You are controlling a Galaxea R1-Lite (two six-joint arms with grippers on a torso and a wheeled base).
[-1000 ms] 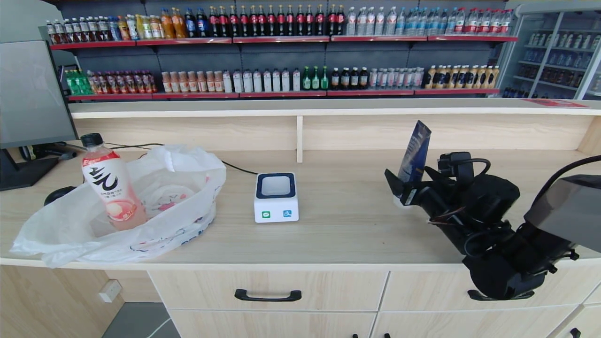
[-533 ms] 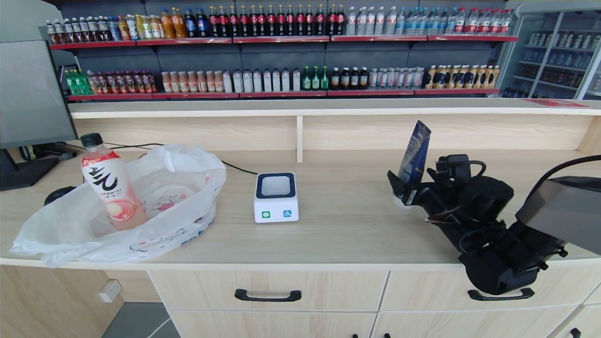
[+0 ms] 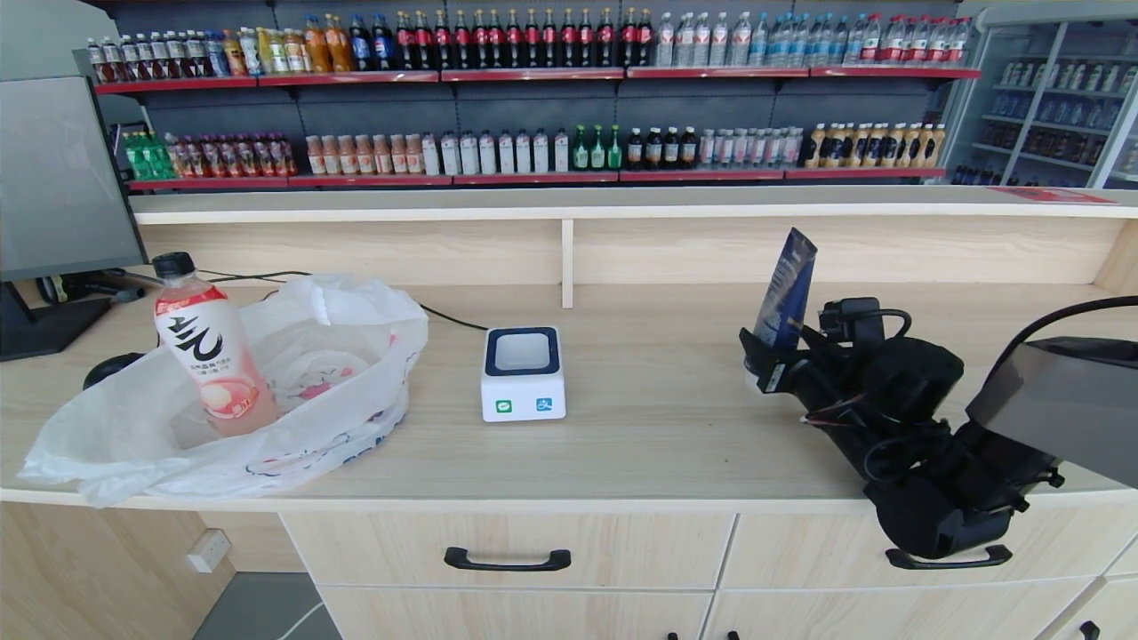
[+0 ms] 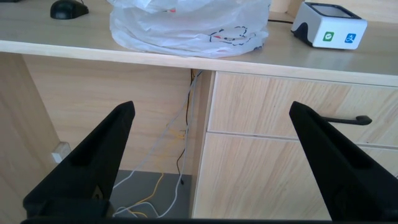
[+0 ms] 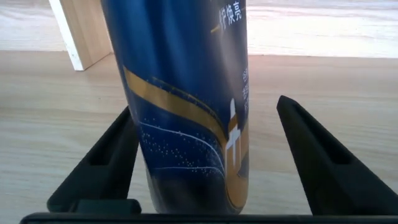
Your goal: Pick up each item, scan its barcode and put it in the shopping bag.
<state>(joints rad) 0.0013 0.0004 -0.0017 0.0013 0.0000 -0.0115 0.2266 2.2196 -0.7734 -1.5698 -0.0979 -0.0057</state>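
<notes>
The right tool (image 5: 205, 107) is sitting open around the blue tube (image 3: 787, 284), which is standing up on the right side of the desk (image 3: 676, 418). The white scanner (image 3: 523, 372) is sitting in the middle. The shopping bag (image 3: 116, 436) is lying on the left, holding a pink bottle (image 3: 213, 351). The left tool (image 4: 211, 112) is hanging open below the desk's edge.

A light wooden counter (image 3: 658, 418) spans the scene, with a raised back ledge and an upright divider (image 3: 566, 263) at 12 o'clock. A dark monitor (image 3: 53, 178) stands at 9 o'clock, with a black mouse (image 3: 111, 366) near it toward 8 o'clock. Behind, red-edged shelves (image 3: 533, 76) of bottled drinks run from 10 to 1 o'clock, beside a glass-door cooler (image 3: 1049, 98) at 2 o'clock. A black drawer handle (image 3: 507, 559) sits at 6 o'clock.
</notes>
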